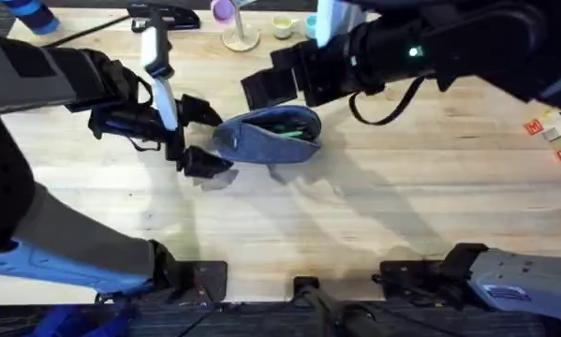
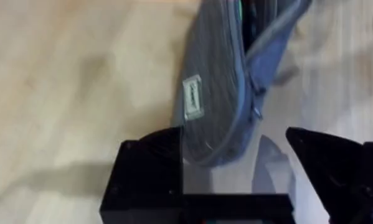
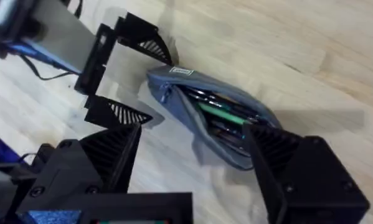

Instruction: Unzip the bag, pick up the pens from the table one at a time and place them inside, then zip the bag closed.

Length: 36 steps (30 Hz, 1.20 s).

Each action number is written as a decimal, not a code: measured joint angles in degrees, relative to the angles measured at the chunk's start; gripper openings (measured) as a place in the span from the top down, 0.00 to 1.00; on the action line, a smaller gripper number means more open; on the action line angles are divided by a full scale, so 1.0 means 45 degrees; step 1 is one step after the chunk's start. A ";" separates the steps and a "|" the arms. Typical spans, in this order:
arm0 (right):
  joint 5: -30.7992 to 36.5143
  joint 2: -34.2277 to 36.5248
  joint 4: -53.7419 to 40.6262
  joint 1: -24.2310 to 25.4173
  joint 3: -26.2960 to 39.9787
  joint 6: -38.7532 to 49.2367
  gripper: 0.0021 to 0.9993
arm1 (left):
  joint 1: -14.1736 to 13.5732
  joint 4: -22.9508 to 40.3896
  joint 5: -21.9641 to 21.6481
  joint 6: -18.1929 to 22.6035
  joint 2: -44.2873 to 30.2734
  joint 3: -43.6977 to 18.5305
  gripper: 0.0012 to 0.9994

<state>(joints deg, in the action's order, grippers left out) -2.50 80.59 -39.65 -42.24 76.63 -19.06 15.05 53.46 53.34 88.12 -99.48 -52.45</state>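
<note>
The grey-blue bag (image 1: 266, 139) lies mid-table with its zipper open, and green and dark pens (image 1: 289, 129) show inside. In the right wrist view the same pens (image 3: 222, 116) lie in the bag (image 3: 186, 102). My left gripper (image 1: 203, 137) is open, its fingers on either side of the bag's left end without closing on it. The left wrist view has that end of the bag (image 2: 214, 93), with a zipper pull (image 2: 256, 111), between the fingers of the left gripper (image 2: 233, 138). My right gripper (image 1: 269, 92) hovers open just behind and above the bag, and appears as the right gripper (image 3: 192, 134) in its own view.
Along the table's (image 1: 355, 234) far edge stand a wooden stand with a purple top (image 1: 235, 28), a small cup (image 1: 282, 26) and a black stapler (image 1: 163, 17). Coloured blocks (image 1: 556, 133) lie at the far right. The near half of the tabletop is bare wood.
</note>
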 joint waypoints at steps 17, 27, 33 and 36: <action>0.1117 -0.0002 -0.1195 -0.2408 -0.0003 -0.4388 0.00 | 0.0022 0.1889 -0.3854 0.0078 0.0000 -0.1821 0.01; 0.2722 0.0012 -0.1198 -0.3635 -0.0318 -0.5150 0.00 | 0.0831 0.2622 -0.3565 0.0803 0.0007 -0.2055 0.00; 0.2954 0.0323 -0.1162 -0.3637 -0.0318 -0.5316 0.00 | 0.1760 0.3360 -0.2948 0.2293 0.0434 -0.2055 0.00; 0.2992 0.0808 -0.1071 -0.3677 -0.0318 -0.5556 0.00 | 0.2106 0.3379 -0.2690 0.2727 0.0814 -0.2055 0.00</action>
<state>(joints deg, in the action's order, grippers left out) 10.96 84.22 -44.47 -58.79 75.20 -44.06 24.53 68.67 41.24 100.39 -95.82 -61.69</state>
